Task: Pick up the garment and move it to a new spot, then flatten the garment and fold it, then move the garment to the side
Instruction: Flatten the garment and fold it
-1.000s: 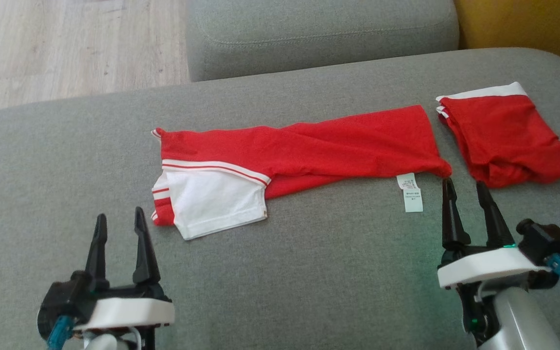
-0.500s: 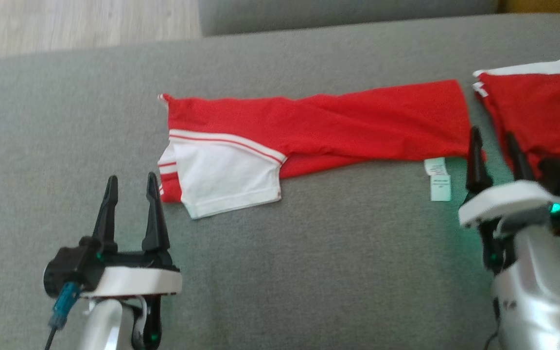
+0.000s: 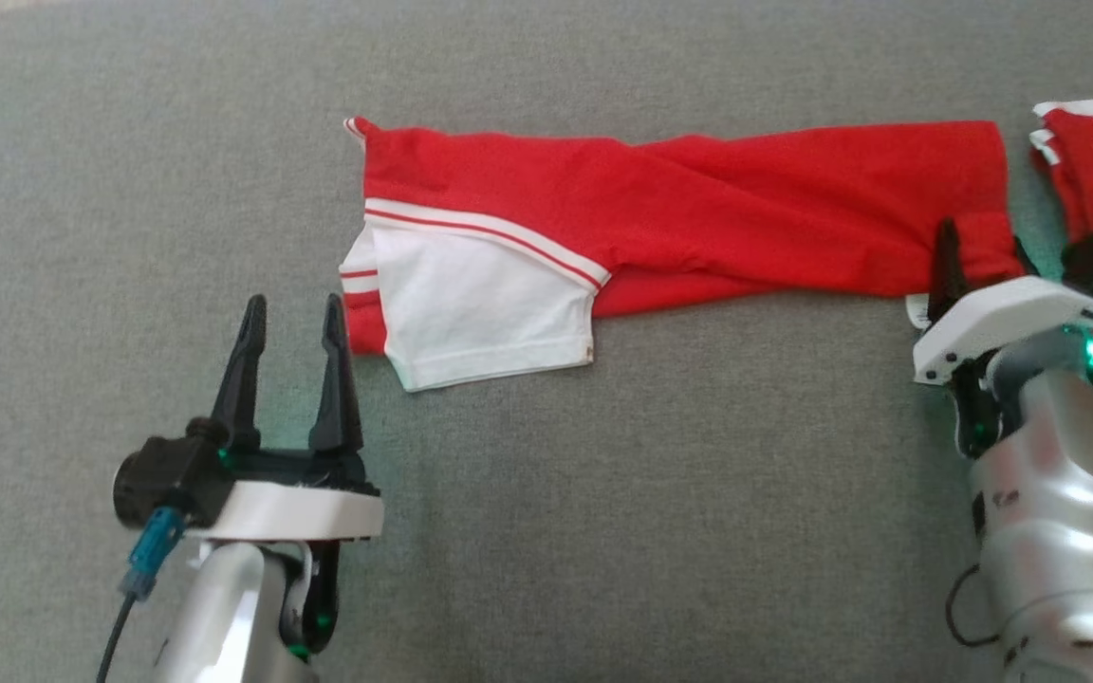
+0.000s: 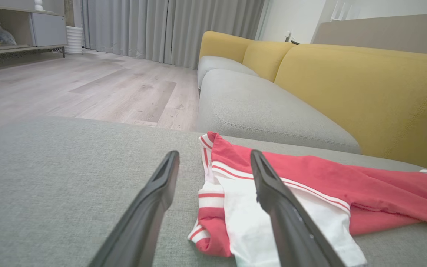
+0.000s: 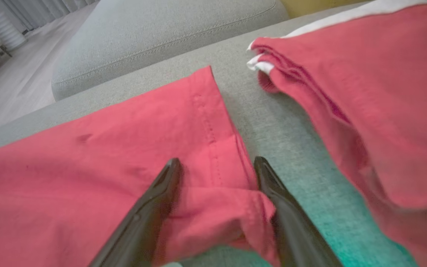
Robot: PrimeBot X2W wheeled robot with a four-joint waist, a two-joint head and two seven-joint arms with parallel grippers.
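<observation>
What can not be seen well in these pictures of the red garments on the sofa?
- Folded red garment: cut off by the right edge in the head view, blurred in the right wrist view.
- Long garment, lower right corner: partly covered by the right gripper in the head view.
- Things on the shelf: too small in the left wrist view.

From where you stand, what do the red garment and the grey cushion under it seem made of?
The red garment looks like soft knit cotton, matte: it creases limply and has a stitched hem. The grey cushion looks like woven upholstery fabric, matte, finely flecked.
</observation>
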